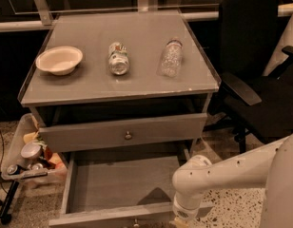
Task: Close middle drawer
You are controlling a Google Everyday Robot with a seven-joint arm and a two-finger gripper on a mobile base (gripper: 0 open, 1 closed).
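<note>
The middle drawer (pixel 122 184) of a grey cabinet stands pulled far out, and its bare grey inside shows. Its low front panel (pixel 99 217) runs along the bottom edge of the view, with a small round knob (pixel 135 221) near its middle. My white arm (pixel 222 175) reaches in from the right and bends down at the drawer's front right corner. My gripper (pixel 180 222) hangs below the wrist, right by the front panel's right end, and is cut off by the bottom edge of the view.
Above is a taller-fronted drawer (pixel 89 136) with a knob, a little open. On the cabinet top (pixel 89 87) lie a bowl (pixel 59 60), a can (pixel 118 58) and a clear bottle (pixel 171 57). A black office chair (pixel 260 89) stands right; a bin of clutter (pixel 30 158) stands left.
</note>
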